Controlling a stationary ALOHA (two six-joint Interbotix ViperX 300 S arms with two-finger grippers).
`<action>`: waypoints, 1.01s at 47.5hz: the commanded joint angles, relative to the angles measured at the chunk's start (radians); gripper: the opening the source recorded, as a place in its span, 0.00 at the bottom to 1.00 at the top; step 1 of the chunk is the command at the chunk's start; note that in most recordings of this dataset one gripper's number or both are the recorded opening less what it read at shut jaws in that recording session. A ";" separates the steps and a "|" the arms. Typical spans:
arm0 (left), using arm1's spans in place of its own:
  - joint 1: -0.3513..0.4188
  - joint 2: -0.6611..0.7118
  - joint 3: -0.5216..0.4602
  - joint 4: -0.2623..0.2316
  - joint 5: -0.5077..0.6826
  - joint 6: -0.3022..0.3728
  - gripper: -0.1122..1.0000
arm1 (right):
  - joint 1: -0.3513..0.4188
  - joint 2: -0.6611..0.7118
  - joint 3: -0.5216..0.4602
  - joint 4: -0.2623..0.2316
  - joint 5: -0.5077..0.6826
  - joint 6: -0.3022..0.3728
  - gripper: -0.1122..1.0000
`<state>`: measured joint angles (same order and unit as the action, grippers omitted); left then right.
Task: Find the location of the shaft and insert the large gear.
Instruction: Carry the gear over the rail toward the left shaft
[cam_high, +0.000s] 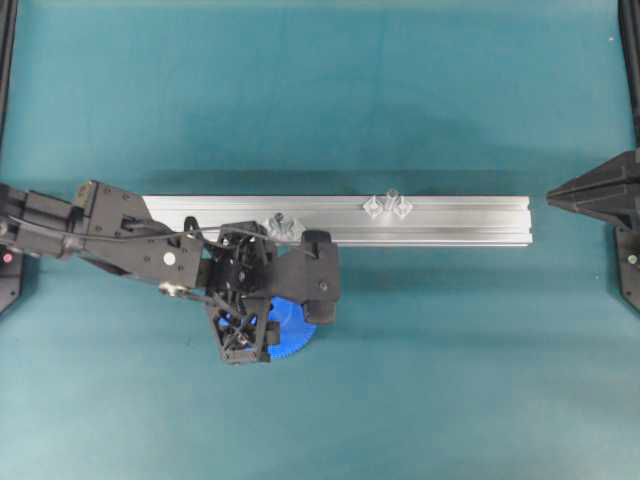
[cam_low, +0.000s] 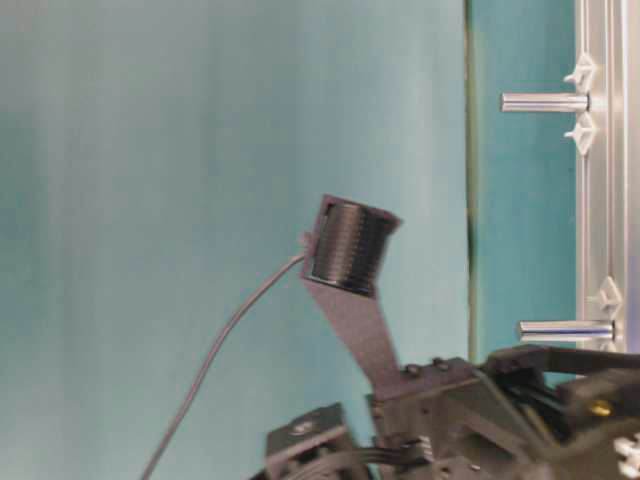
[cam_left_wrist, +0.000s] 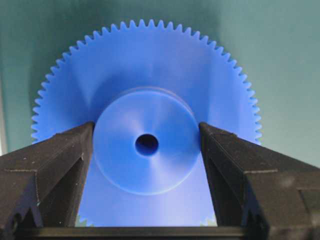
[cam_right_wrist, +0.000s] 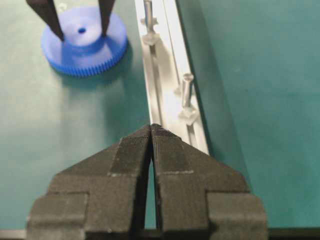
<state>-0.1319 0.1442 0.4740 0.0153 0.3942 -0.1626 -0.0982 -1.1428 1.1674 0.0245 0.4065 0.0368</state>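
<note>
The left gripper (cam_left_wrist: 146, 145) is seen in its wrist view clenched on the raised round hub of the large gear (cam_left_wrist: 145, 75), one black finger (cam_left_wrist: 60, 155) pressed against each side of the hub, with the small centre hole lying midway between them. In the overhead view the same gripper (cam_high: 262, 325) covers most of the gear (cam_high: 297, 328), of which only a toothed blue arc shows beneath the arm, just beside the near edge of the aluminium rail (cam_high: 450, 220). The gear (cam_right_wrist: 84, 42) is shown by the right wrist view to be held just above the teal table (cam_right_wrist: 75, 110), not touching it, with the two fingers coming down onto its hub. The right gripper (cam_right_wrist: 151, 131) is seen there with its fingertips pressed together and nothing between them; in the overhead view it is parked at the right edge (cam_high: 590, 190), well apart from the gear. Two upright grey pins stand on the rail: a shaft (cam_high: 281, 222) close to the left gripper and partly hidden by it, and a lookalike pin (cam_high: 390, 197) farther right, each flanked by clear diamond-shaped mounts (cam_high: 372, 208). In the table-level view, which is turned sideways, both pins are seen as slender metal rods (cam_low: 565, 329) projecting from the rail, a detail the overhead view hardly gives. The gear is hidden in that view.
</note>
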 joint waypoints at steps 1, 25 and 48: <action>0.000 -0.066 -0.048 0.006 -0.005 0.005 0.74 | -0.002 0.006 -0.006 0.002 -0.006 0.009 0.17; 0.129 -0.155 -0.190 0.008 -0.021 0.325 0.74 | -0.002 -0.023 0.006 0.002 -0.012 0.009 0.17; 0.218 0.012 -0.299 0.008 -0.158 0.445 0.74 | -0.003 -0.037 0.008 0.002 -0.014 0.009 0.17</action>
<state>0.0782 0.1565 0.2240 0.0199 0.2516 0.2792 -0.0982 -1.1842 1.1827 0.0261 0.4019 0.0383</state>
